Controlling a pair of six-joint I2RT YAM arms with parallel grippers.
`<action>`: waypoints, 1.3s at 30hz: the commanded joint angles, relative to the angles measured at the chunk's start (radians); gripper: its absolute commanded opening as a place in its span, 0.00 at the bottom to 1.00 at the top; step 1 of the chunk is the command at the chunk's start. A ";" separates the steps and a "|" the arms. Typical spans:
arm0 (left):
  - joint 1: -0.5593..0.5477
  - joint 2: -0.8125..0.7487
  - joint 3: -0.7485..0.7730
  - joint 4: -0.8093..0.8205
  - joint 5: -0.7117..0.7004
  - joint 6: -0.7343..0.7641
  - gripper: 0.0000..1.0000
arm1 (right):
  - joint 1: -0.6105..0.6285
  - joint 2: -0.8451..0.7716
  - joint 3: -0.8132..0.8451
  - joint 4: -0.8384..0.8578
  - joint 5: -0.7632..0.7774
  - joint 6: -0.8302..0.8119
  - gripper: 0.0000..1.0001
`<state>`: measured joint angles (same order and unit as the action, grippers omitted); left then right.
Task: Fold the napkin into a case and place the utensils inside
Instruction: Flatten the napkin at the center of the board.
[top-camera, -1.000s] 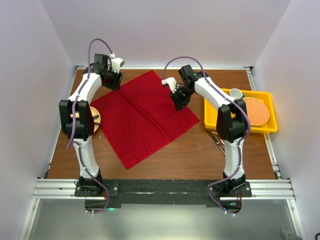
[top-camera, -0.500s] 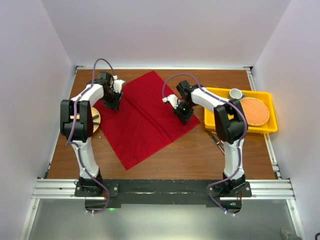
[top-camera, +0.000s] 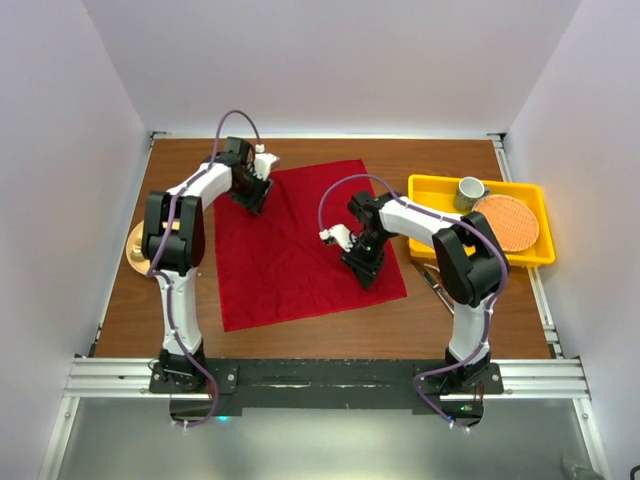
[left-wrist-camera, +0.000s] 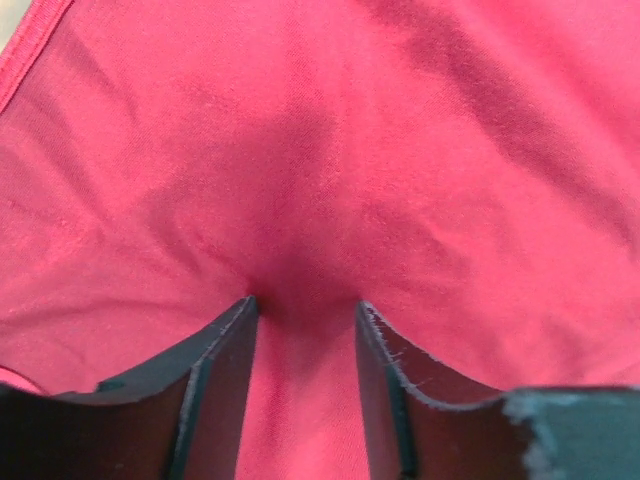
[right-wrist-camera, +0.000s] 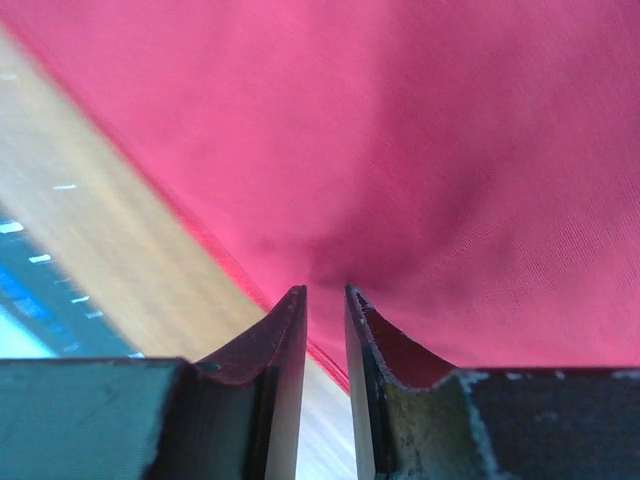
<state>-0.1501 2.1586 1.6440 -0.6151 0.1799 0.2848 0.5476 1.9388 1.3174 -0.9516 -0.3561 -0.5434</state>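
Observation:
The deep-red napkin (top-camera: 290, 250) lies spread flat as one sheet, roughly square to the table; no case is in view. My left gripper (top-camera: 255, 195) rests on its far left corner area. In the left wrist view the jaws (left-wrist-camera: 305, 303) stand apart, their tips pressed into the napkin (left-wrist-camera: 400, 150), which puckers around them. My right gripper (top-camera: 362, 265) is on the napkin's right part. Its jaws (right-wrist-camera: 325, 290) leave a narrow gap, their tips touching the napkin (right-wrist-camera: 450, 150) just inside the hem, with bare table showing through the gap. Slim silver utensils (top-camera: 434, 277) peek out beside the right arm.
A yellow tray (top-camera: 425, 200) at the right holds a round orange woven mat (top-camera: 505, 222) and a grey cup (top-camera: 470, 190). A round wooden disc (top-camera: 135, 248) lies at the left under the left arm. White walls close in on three sides.
Both grippers came down onto the napkin and slid, the left one right and nearer, the right one nearer. The napkin turned clockwise from a diamond to nearly square with the table.

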 joint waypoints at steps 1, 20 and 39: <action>0.001 0.001 0.065 0.003 0.059 0.036 0.54 | -0.006 -0.024 0.091 -0.088 -0.155 -0.007 0.27; 0.041 -0.272 -0.252 -0.035 0.119 0.050 0.56 | -0.037 0.103 0.238 0.013 -0.018 0.054 0.26; 0.086 -0.325 -0.262 -0.029 0.186 0.093 0.57 | 0.052 -0.037 0.136 0.050 -0.122 0.132 0.29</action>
<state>-0.0948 1.9175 1.3098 -0.6491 0.2741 0.3840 0.6144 1.9488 1.3098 -0.8982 -0.4389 -0.4496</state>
